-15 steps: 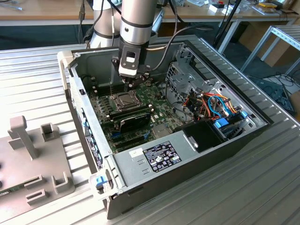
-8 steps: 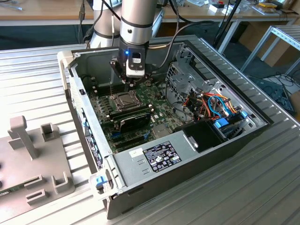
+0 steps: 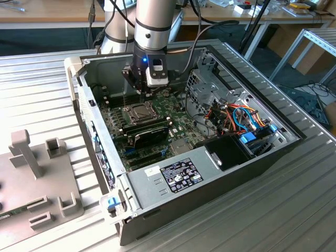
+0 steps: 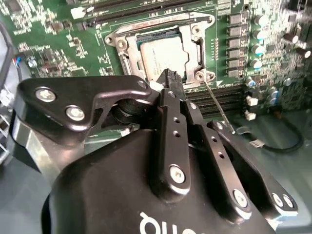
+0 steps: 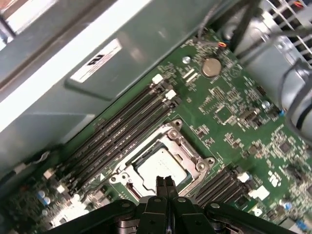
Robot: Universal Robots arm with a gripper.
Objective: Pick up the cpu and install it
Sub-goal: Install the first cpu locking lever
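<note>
Gripper (image 5: pixel 165 183), pinched shut and apparently empty, hangs right over one edge of the cpu (image 5: pixel 155 166) lying flat in its socket (image 5: pixel 199 166).

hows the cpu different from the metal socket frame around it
The cpu is a solid flat square with a plain pale top; the socket frame is an open metal border with screws at its corners. The cpu is the smaller and sits inside; the socket frame runs around it. Both are silver-grey metal and lie flat on the green motherboard.
</note>
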